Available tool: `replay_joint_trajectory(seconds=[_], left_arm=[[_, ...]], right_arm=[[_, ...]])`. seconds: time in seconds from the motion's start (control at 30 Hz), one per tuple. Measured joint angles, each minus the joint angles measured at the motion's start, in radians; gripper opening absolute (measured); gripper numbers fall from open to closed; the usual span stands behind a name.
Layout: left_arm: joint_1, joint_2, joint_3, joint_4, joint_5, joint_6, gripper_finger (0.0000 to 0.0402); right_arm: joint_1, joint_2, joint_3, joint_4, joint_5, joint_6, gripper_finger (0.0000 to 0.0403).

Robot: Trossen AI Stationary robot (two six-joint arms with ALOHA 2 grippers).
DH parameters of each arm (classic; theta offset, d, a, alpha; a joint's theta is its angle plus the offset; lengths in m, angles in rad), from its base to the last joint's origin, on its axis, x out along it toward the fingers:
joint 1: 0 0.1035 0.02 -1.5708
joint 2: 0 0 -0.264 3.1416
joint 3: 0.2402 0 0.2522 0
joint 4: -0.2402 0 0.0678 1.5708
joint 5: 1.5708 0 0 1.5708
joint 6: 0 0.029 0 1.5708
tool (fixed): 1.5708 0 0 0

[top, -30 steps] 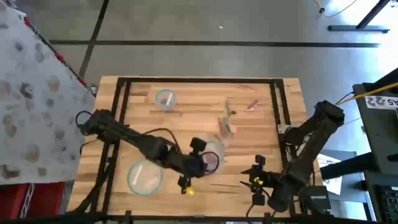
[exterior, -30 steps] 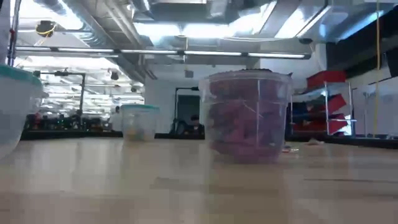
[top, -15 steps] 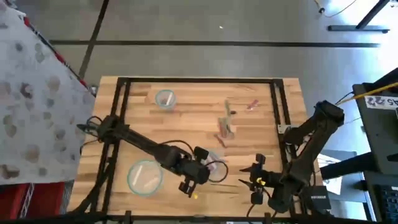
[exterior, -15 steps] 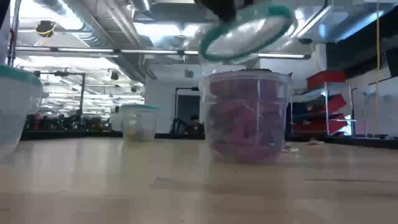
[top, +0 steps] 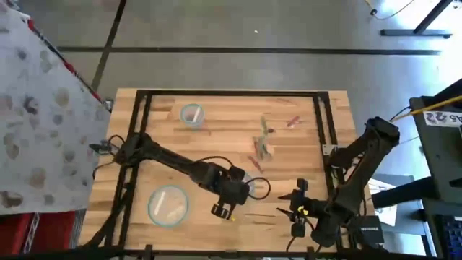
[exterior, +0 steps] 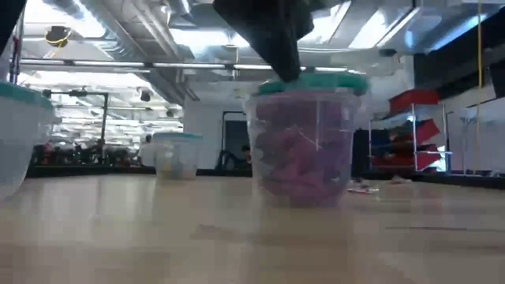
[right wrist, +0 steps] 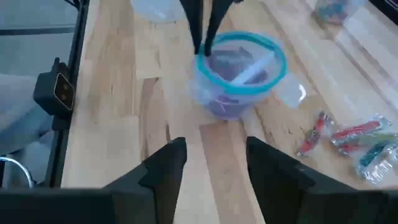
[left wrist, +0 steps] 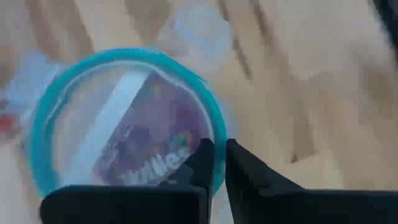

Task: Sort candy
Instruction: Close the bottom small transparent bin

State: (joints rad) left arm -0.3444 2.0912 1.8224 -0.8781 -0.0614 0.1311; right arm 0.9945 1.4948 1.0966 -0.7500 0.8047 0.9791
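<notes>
A clear tub (exterior: 304, 142) packed with magenta-purple candy stands on the wooden table, toward its near edge. It also shows in the right wrist view (right wrist: 239, 74). A clear lid with a teal rim (exterior: 312, 83) sits level on its mouth. My left gripper (left wrist: 216, 148) comes down on the lid from above and is shut on its rim (right wrist: 200, 37). My right gripper (right wrist: 214, 149) waits open to the tub's right, above bare wood (top: 294, 206). Loose candy (top: 261, 148) lies farther back. My left gripper pinches the lid's teal rim (left wrist: 214, 127) between its two fingers, one finger over the clear top inside the rim and one outside it. The fingers (exterior: 272, 39) slant steeply down from above. The lid lies level on the tub's mouth.
A wide clear bowl (top: 168, 204) stands at the near left and a small teal-rimmed one (top: 191, 114) at the far left. Several thin wrapped sweets (right wrist: 348, 140) lie on the wood beyond the tub. A black frame (top: 319, 123) borders the table.
My left gripper has come down, tipping more steeply downward, with the lid in its hold. The lid, tilted above the tub half a second ago, now sits level on the tub's mouth.
</notes>
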Motion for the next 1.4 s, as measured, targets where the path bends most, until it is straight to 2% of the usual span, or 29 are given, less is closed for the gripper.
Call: replay_joint_trajectory(seconds=[0.3, 0.67, 1.4], left_arm=[[0.000, 0.001, 0.000, -0.007, -0.044, 0.016, 0.0010], [0.002, -0.002, 0.082, -0.105, -0.080, 0.039, 0.0010], [0.103, 0.003, 0.082, -0.106, -0.099, 0.043, 0.0010]], right_arm=[[0.000, 0.000, 0.000, 0.000, 0.009, 0.000, 0.0161], [0.000, 0.002, 0.000, 0.000, 0.018, 0.000, 0.0161], [0.000, 0.003, 0.000, 0.023, 0.018, 0.007, 0.0161]])
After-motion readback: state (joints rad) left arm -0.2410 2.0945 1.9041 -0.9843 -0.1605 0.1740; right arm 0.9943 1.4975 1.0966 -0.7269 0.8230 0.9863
